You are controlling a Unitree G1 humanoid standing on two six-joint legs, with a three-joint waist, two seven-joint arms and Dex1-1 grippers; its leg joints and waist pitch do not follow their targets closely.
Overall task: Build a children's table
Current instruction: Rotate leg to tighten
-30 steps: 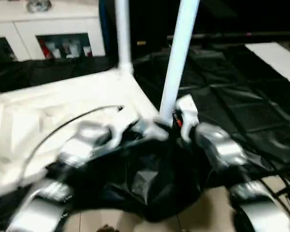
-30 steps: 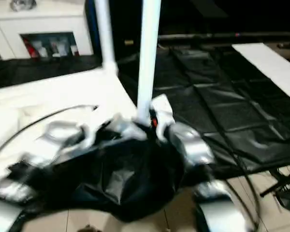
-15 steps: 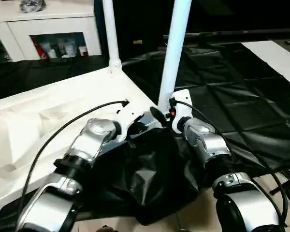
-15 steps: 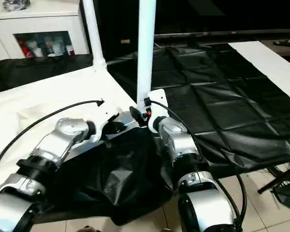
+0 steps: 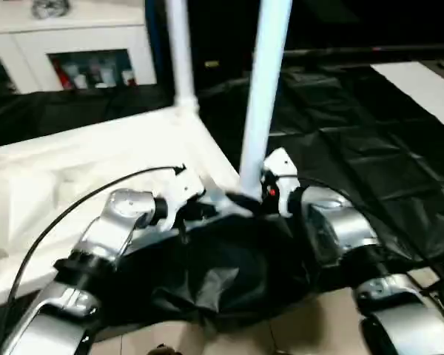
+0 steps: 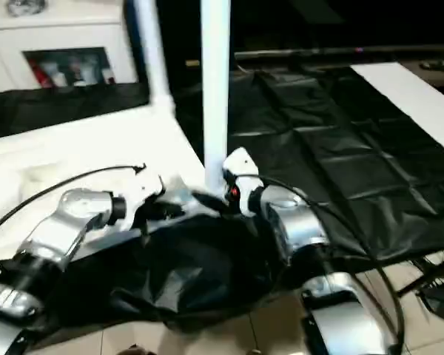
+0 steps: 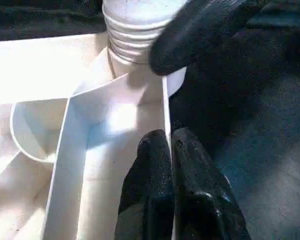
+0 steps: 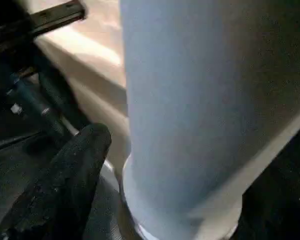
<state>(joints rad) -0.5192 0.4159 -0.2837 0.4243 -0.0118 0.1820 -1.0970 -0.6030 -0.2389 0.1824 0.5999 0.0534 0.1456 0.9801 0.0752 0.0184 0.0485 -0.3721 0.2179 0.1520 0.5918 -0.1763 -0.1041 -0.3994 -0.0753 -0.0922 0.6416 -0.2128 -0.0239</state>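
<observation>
At the tabletop's near corner, the left tool [image 7: 171, 145] is clenched on the thin edge wall of the white tabletop [image 5: 96, 163]. Beside it, the right tool [image 8: 115, 165] stands released around the base of an upright white leg [image 5: 265, 89] seated in the corner socket. Black sheeting [image 5: 370, 148] lies beneath.

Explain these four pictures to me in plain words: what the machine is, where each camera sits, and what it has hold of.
This is a humanoid robot with two silver arms, each ending in two black fingers. The two wide pictures come from cameras in its head, looking down; the two close-ups come from cameras on its wrists. On black sheeting lies a white tabletop, underside up, with two white legs standing in corner sockets: a near leg and a far leg. The left gripper is shut on the tabletop's thin edge. The right gripper stands open around the near leg's base.
</observation>
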